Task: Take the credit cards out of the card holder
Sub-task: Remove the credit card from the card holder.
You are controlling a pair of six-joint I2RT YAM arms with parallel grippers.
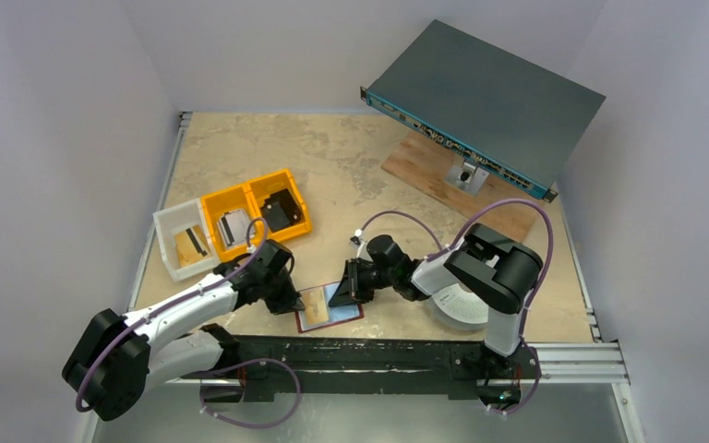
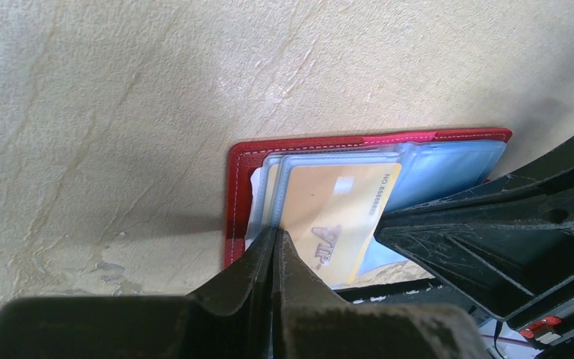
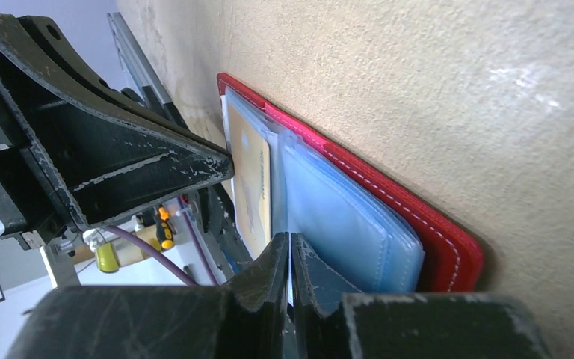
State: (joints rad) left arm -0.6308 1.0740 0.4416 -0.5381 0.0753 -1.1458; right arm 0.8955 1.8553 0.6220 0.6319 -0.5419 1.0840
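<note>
Card holder (image 1: 328,312) lies open, left end effector (image 1: 293,303) and right end effector (image 1: 344,297) both closed tight, tips at its left side and middle.

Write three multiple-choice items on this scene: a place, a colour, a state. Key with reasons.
1. The card holder lies on the table: A at the far edge; B at the near edge, between the left gripper and right gripper; C in the far left corner.
2. The credit card showing in front is: A golden-yellow; B green; C black.
3. The card holder is: A folded shut; B standing on edge; C lying open.
Key: B, the top view shows it by the arms' bases; A, both wrist views show that colour; C, its pale blue sleeves face up.
</note>
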